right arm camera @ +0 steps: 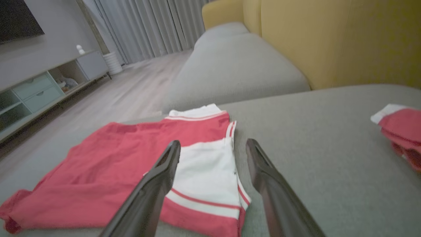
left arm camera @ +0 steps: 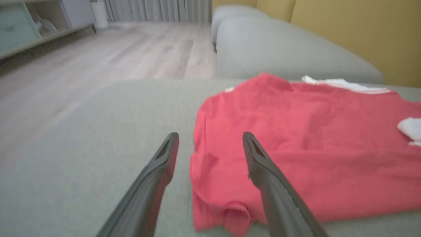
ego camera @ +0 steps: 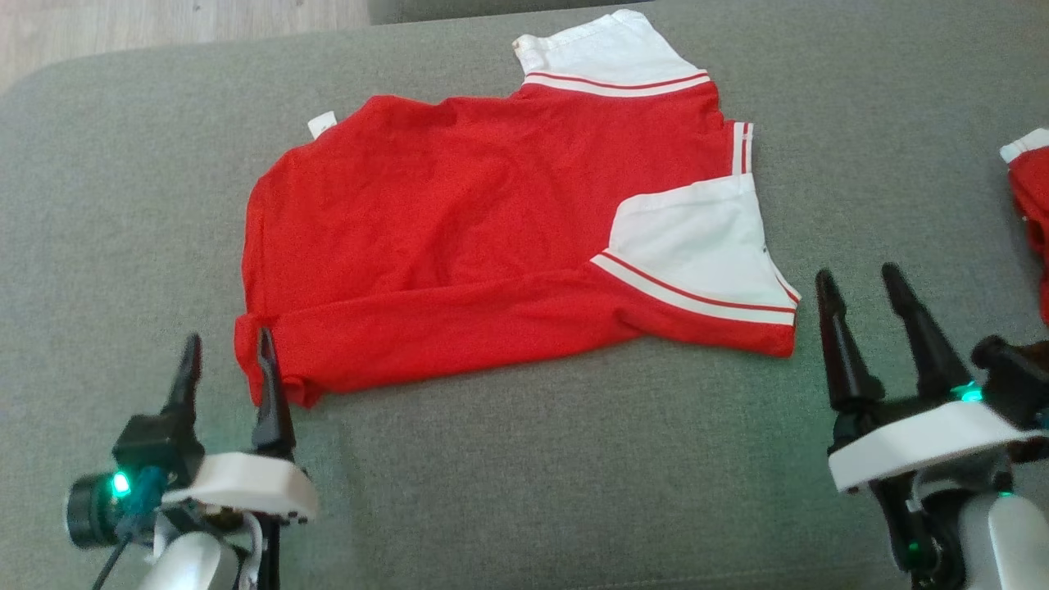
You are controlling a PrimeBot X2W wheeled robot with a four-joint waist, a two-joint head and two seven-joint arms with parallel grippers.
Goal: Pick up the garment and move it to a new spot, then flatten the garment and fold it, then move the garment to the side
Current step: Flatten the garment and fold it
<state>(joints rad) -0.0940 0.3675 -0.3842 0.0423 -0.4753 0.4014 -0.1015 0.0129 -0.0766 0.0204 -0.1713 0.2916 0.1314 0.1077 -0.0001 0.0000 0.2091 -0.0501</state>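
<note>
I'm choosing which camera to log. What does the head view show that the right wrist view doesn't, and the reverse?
Head view, not right wrist view: the left pincer, open, beside the near left corner of the red and white short-sleeved garment.
Right wrist view, not head view: the yellow sofa backrest, grey curtains and a pale drawer cabinet.
Both: the garment spread on the grey fabric cushion, the open right pincer, and a second red garment off to the right.

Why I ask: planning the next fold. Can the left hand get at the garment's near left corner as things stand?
Probably yes. The left hand is open right at that corner of the red garment, its fingers straddling the fabric edge, and nothing lies between them.
</note>
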